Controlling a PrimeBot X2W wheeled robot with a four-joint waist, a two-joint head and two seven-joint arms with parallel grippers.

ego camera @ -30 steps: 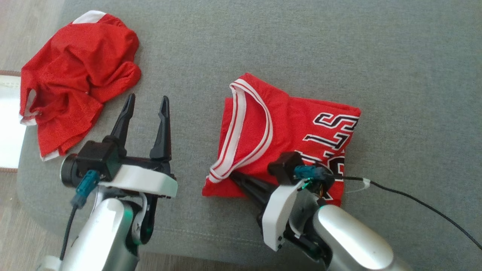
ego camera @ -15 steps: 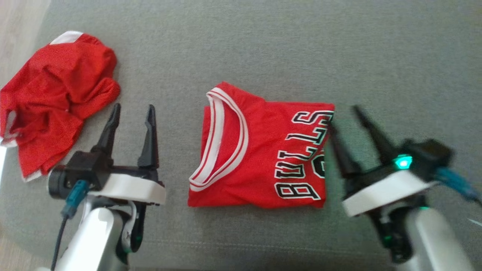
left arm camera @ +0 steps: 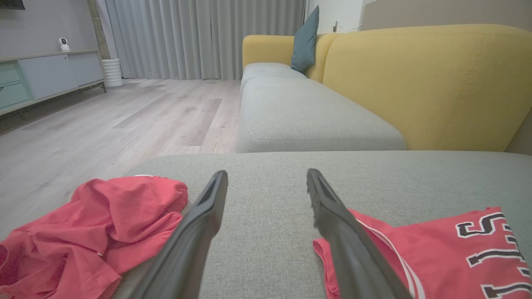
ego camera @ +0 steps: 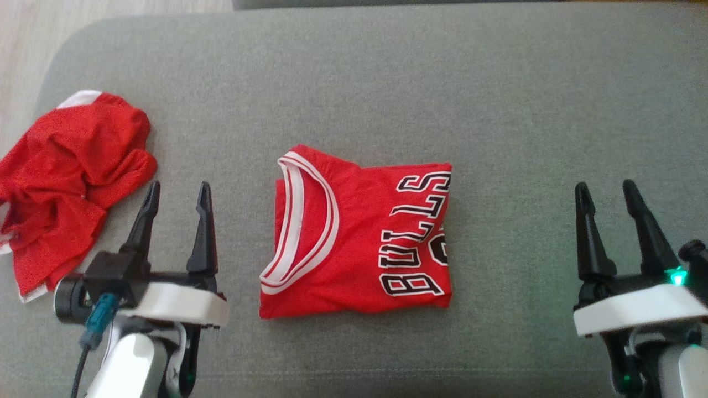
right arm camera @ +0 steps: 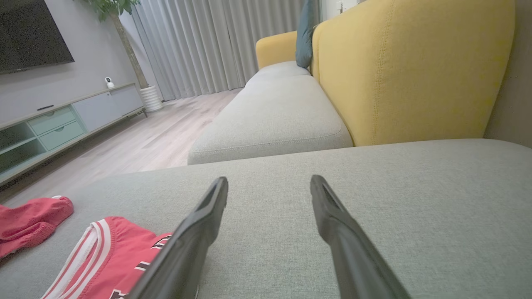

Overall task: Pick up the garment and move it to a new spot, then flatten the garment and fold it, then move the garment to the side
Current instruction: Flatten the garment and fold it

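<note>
The left gripper [ego camera: 178,187] and right gripper [ego camera: 604,187] stand open and empty at nine and three o'clock of the folded Bulls jersey [ego camera: 354,237], apparently because folding is done.

I see the garment [ego camera: 354,237], a red basketball jersey, folded into a compact, nearly square packet and lying flat on the grey seat cushion [ego camera: 387,83]. It sits well in from the cushion's left edge and nearer the front edge than the back one. The white-and-red striped neckline faces up and curves down the packet's left side. Black letters outlined in white run sideways along its right side. The folded layers line up neatly, with few wrinkles.
</note>
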